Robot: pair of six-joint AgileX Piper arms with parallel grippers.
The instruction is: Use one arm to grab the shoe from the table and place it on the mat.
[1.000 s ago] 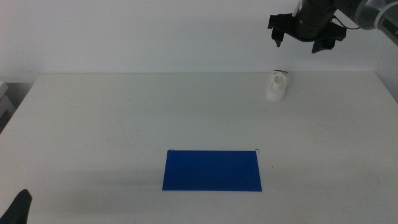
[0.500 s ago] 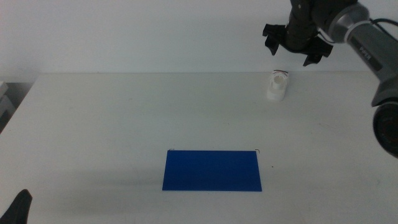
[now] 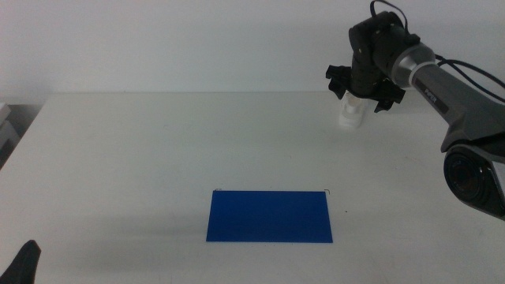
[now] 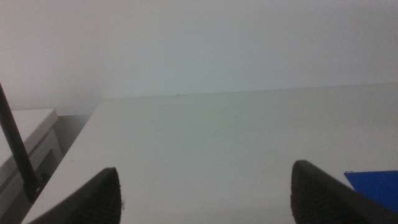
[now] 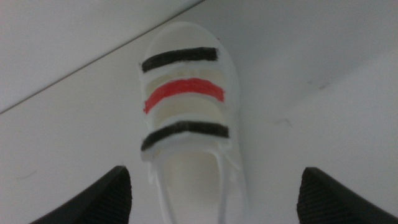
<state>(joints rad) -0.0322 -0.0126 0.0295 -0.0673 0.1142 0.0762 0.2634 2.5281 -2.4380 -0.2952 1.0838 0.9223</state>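
Observation:
The small white shoe (image 3: pixel 350 113) stands on the white table (image 3: pixel 158 150) at the far right. My right gripper (image 3: pixel 361 89) hangs open just above it, one jaw on either side, not touching. In the right wrist view the shoe (image 5: pixel 186 118) shows its black and red straps between the two spread jaws of the right gripper (image 5: pixel 214 199). The blue mat (image 3: pixel 269 215) lies flat near the front middle, bare. My left gripper (image 3: pixel 22 264) waits at the bottom left corner; the left wrist view shows the left gripper (image 4: pixel 205 193) open and empty, with a corner of the mat (image 4: pixel 376 186).
The right arm (image 3: pixel 450 79) reaches in from the right edge with black cables. A white wall stands behind the table's far edge. A pale shelf edge (image 3: pixel 6 126) lies off the table's left side.
My right gripper has come down and slightly left, from well above the shoe to straddling its top. The shoe and mat have not moved. The left arm is still.

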